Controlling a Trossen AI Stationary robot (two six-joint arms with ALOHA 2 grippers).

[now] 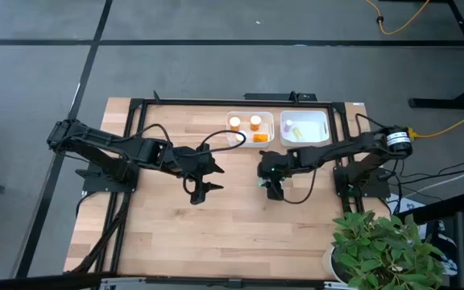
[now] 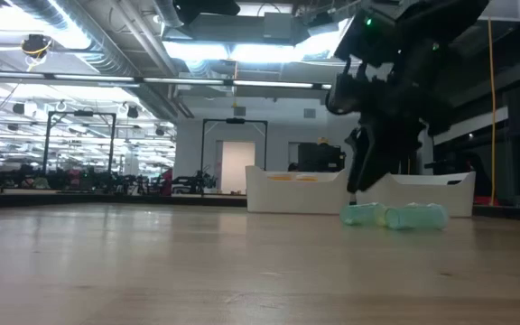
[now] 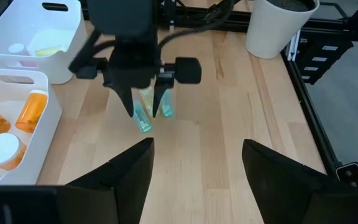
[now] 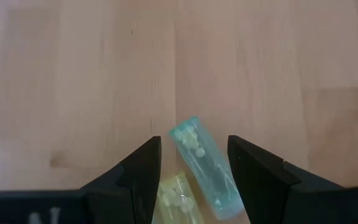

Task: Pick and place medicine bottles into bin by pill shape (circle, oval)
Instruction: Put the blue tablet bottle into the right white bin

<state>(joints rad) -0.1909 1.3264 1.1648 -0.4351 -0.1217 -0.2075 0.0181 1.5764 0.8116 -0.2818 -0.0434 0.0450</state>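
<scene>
Two pale teal bottles and a yellowish one between them lie on their sides next to each other on the table [image 2: 364, 215] [image 2: 415, 217]. My right gripper [image 4: 191, 146] hangs open just above them, pointing down. One finger stands on either side of one teal bottle [image 4: 202, 168], and the yellower bottle [image 4: 179, 198] lies beside it. The left wrist view also shows this gripper [image 3: 145, 111] over the three bottles. My left gripper [image 1: 200, 192] is open and empty over the middle of the table. Orange bottles with white caps [image 1: 255, 122] lie in the left tray.
Two white trays stand at the table's far edge: the left one [image 1: 250, 113] holds the orange bottles, and the right one [image 1: 304, 113] holds pale items. A potted plant [image 1: 377, 250] stands at the near right corner. Bare wood lies between the arms and the near edge.
</scene>
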